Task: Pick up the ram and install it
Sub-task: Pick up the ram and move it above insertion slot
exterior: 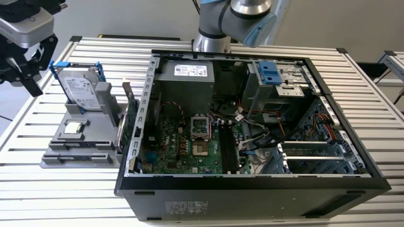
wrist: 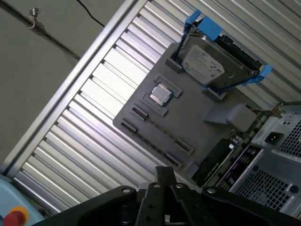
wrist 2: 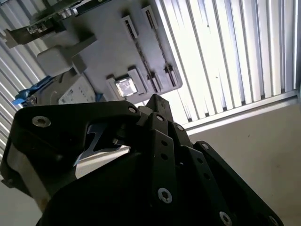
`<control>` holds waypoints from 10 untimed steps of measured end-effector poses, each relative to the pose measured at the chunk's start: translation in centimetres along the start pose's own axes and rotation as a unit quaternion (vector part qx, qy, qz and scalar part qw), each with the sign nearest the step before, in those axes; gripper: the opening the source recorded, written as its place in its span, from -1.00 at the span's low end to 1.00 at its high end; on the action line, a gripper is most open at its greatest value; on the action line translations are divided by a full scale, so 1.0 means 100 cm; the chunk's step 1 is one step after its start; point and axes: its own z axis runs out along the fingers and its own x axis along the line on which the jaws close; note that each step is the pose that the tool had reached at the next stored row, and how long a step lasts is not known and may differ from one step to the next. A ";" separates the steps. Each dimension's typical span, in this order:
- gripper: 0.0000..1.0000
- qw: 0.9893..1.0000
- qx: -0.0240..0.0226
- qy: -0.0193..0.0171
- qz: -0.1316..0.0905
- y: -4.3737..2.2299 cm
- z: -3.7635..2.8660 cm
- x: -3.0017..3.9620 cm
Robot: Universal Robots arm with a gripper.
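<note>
The ram is in view. My gripper (exterior: 19, 78) hangs high over the table's edge at the exterior view's left, beside the grey parts holder (exterior: 94, 158). Its black fingers are closed, with nothing between them. In the first wrist view, the flat clip slots (wrist: 155, 136) on the holder have thin ram sticks standing in them. The open computer case (exterior: 252, 182) lies at centre. Its green motherboard (exterior: 180, 151) faces up, with long black memory slots (exterior: 225, 146) beside the processor socket (exterior: 199, 127).
On the holder stand a silver hard drive in a blue frame (exterior: 81, 92) (wrist: 211, 63) and a small square processor chip (exterior: 74, 126) (wrist: 160, 95). A green card (exterior: 128, 120) stands on edge between holder and case. The arm's base (exterior: 211, 42) rises behind the case.
</note>
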 end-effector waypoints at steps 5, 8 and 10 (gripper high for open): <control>-1.00 1.000 0.000 0.000 -0.010 0.0000 0.0000 0.0000; -1.00 1.000 0.000 0.001 -0.019 0.0000 0.0000 0.0000; -1.00 1.000 0.000 0.001 -0.027 0.0000 0.0000 0.0000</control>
